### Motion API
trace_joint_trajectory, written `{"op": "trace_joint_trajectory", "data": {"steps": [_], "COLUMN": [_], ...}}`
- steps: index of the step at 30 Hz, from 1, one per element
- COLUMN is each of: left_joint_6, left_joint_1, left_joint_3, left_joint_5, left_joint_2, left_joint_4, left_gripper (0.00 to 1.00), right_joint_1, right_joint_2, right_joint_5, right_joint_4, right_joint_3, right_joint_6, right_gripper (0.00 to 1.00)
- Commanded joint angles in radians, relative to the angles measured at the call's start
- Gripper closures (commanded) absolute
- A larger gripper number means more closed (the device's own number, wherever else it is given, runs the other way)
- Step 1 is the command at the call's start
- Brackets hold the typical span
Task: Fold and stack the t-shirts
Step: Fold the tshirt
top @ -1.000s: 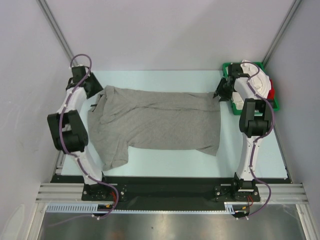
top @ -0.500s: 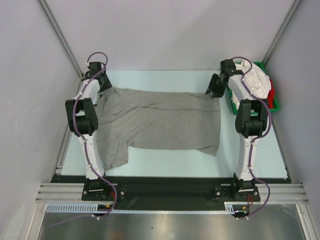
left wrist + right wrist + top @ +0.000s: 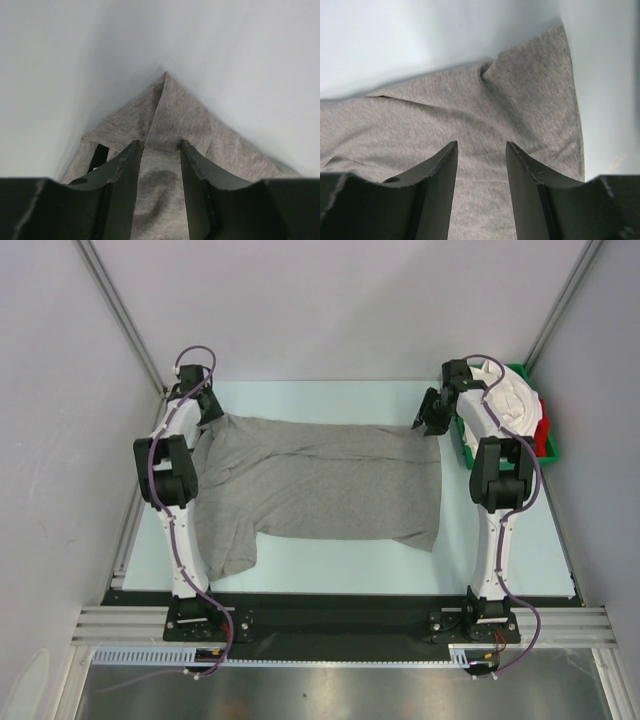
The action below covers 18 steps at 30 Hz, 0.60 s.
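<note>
Grey t-shirt (image 3: 320, 480) spread flat on tabletop (image 3: 330, 560), neck end left. Left gripper (image 3: 160, 147) at far-left corner, fingers part open, straddling raised fold of fabric. Right gripper (image 3: 481, 147) at far-right corner, part open over shirt, holding nothing. White shirts (image 3: 515, 400) and red shirt (image 3: 543, 430) in green tray (image 3: 464, 448), far right.

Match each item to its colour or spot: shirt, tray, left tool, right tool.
Items:
1 shirt
2 tray
3 left tool
4 right tool

Descriptions:
A green, far right
B over the shirt's far left corner
C grey, spread flat in the middle
D over the shirt's far right corner

Pairs: 1-C, 2-A, 3-B, 4-D
</note>
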Motion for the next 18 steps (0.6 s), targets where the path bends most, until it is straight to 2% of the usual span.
{"op": "trace_joint_trajectory", "data": {"steps": [1, 5, 10, 11, 18], "left_joint_6": [-0.009, -0.009, -0.007, -0.010, -0.040], "left_joint_1": [-0.005, -0.005, 0.015, 0.018, 0.058], "left_joint_3": [0.066, 0.090, 0.115, 0.121, 0.141], "left_joint_5": [0.000, 0.001, -0.011, -0.008, 0.052], "left_joint_2": [0.027, 0.049, 0.052, 0.052, 0.053], "left_joint_4": [-0.007, -0.012, -0.018, -0.016, 0.001], "left_gripper": [0.57, 0.67, 0.92, 1.00, 1.00], "right_joint_1": [-0.005, -0.005, -0.011, -0.014, -0.023], "right_joint_2": [0.014, 0.026, 0.073, 0.080, 0.107], "right_joint_5": [-0.009, -0.004, 0.028, 0.034, 0.117], "right_joint_4": [-0.008, -0.005, -0.002, 0.007, 0.012], "right_joint_3": [0.058, 0.079, 0.120, 0.128, 0.156], "right_joint_6": [0.002, 0.000, 0.005, 0.011, 0.034], "right_gripper": [0.51, 0.51, 0.53, 0.55, 0.57]}}
